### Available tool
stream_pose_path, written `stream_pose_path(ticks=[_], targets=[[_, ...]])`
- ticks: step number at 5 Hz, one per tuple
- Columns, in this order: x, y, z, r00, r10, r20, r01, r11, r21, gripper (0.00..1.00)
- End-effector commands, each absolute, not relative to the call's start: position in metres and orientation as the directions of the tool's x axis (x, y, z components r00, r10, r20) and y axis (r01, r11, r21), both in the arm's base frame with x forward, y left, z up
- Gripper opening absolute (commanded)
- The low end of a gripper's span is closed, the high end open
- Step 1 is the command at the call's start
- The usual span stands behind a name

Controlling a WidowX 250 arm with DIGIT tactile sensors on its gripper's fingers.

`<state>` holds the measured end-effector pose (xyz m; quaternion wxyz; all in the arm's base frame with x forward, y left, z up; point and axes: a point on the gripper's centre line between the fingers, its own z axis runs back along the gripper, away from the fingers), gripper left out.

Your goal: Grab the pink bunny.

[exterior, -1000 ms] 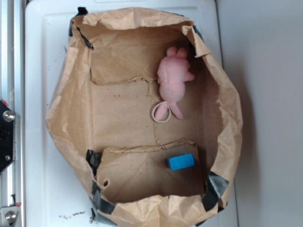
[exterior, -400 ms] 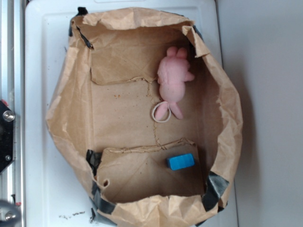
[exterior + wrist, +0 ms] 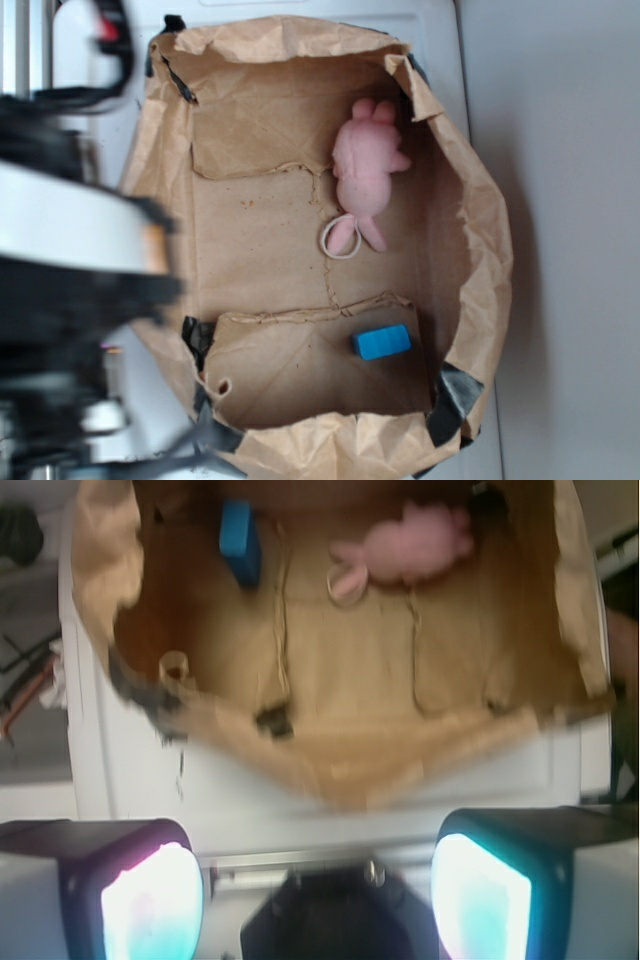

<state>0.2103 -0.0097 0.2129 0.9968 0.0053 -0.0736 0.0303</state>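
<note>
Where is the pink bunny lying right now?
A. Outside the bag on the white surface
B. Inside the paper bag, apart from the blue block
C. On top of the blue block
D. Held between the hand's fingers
B: the pink bunny lies on the floor of the brown paper bag, with bare paper between it and the blue block, while the hand sits outside the bag, open and empty.

Bag: I see the open brown paper bag lying on the white tabletop.
Bunny: the small pink plush bunny lies inside, by the bag's upper right wall.
Block: the small blue rectangular block sits inside, below the bunny, well apart.
Gripper: my gripper hangs outside the bag's left rim.
</note>
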Motion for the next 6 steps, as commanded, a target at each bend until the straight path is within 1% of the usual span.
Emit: stream_pose_path(ticks=[1, 2, 3, 4, 5, 6], targets=[[0.274, 0.000, 0.202, 0.954, 0.131, 0.268, -0.130, 0.991, -0.022, 1.00], [0.294, 0.008, 0.182, 0.946, 0.152, 0.288, -0.144, 0.988, -0.050, 1.00], [0.307, 0.021, 0.161, 0.949, 0.172, 0.266, -0.159, 0.985, -0.069, 1.00], [0.295, 0.010, 0.132, 0.956, 0.167, 0.241, -0.158, 0.986, -0.055, 1.00], [0.282, -0.002, 0.107, 0.968, 0.128, 0.216, -0.129, 0.992, -0.010, 1.00], [0.294, 0.004, 0.091, 0.976, 0.137, 0.170, -0.140, 0.990, 0.002, 1.00]])
